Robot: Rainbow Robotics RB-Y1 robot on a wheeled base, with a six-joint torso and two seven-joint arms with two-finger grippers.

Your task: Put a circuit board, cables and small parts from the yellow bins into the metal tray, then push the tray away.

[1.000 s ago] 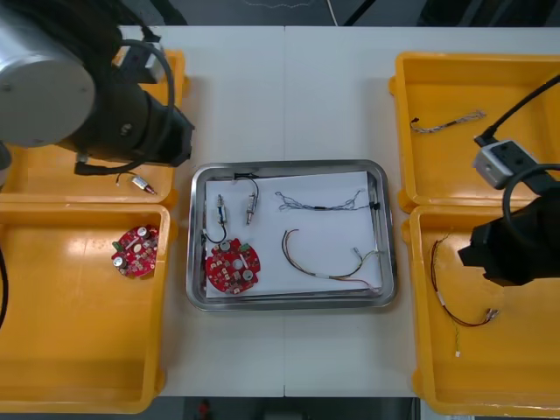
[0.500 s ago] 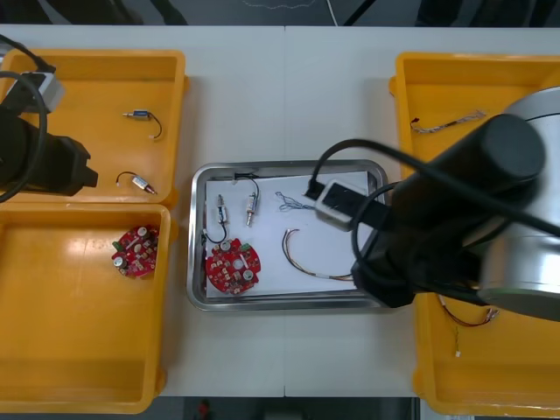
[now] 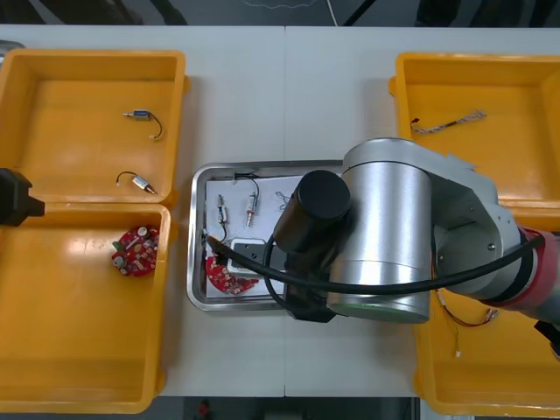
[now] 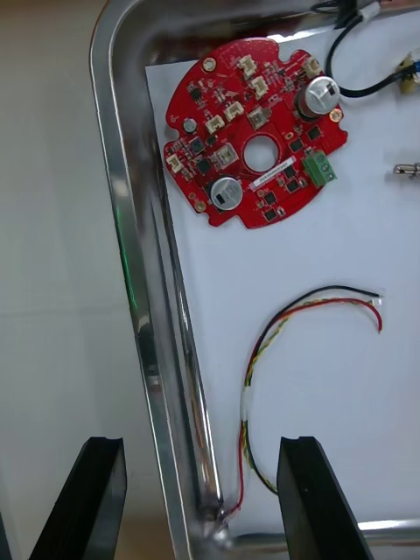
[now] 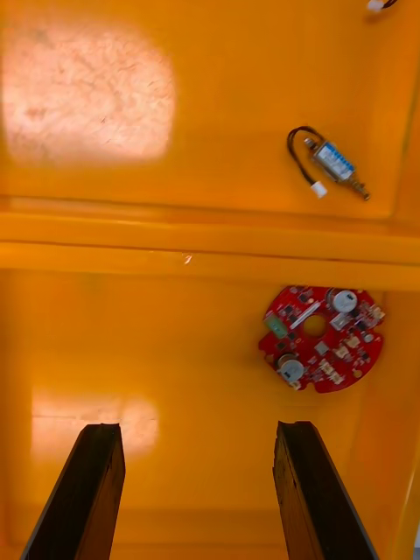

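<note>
My right gripper (image 4: 206, 512) hovers above the metal tray's (image 4: 131, 262) near rim, fingers spread. My left gripper (image 5: 197, 494) hangs open above a yellow bin (image 5: 131, 367).

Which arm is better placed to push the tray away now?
Right. The right gripper is open well above the rim of the metal tray near a corner. The left gripper hangs open over a yellow bin, away from the tray.
</note>
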